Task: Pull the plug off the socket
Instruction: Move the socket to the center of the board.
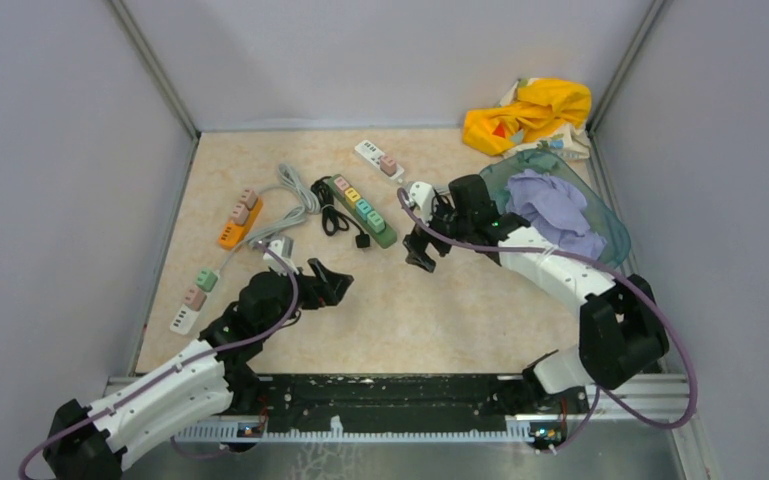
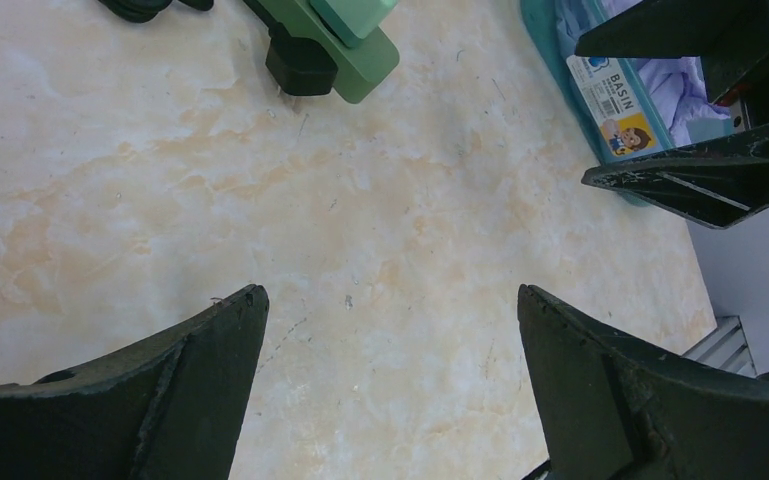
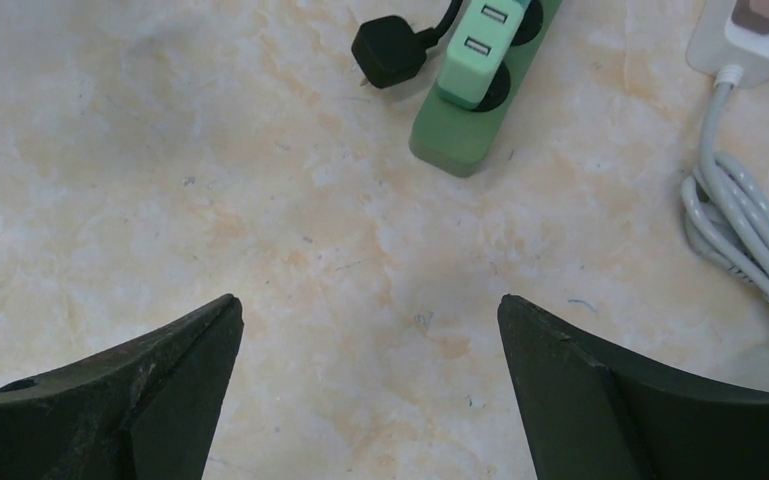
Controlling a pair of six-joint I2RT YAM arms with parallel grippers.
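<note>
My right gripper (image 3: 370,303) hangs spread, holding nothing, near the green power strip (image 3: 460,110), with a black plug (image 3: 388,50) just beside it; my left gripper (image 2: 388,298) is spread too.

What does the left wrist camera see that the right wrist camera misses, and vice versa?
Only the left wrist view shows the teal basin holding purple cloth, and the right gripper, open, near it. Only the right wrist view shows the white power strip and its coiled grey cable. Both show the green power strip, a loose black plug beside its end, the marbled table, and each camera's own fingers spread open.
</note>
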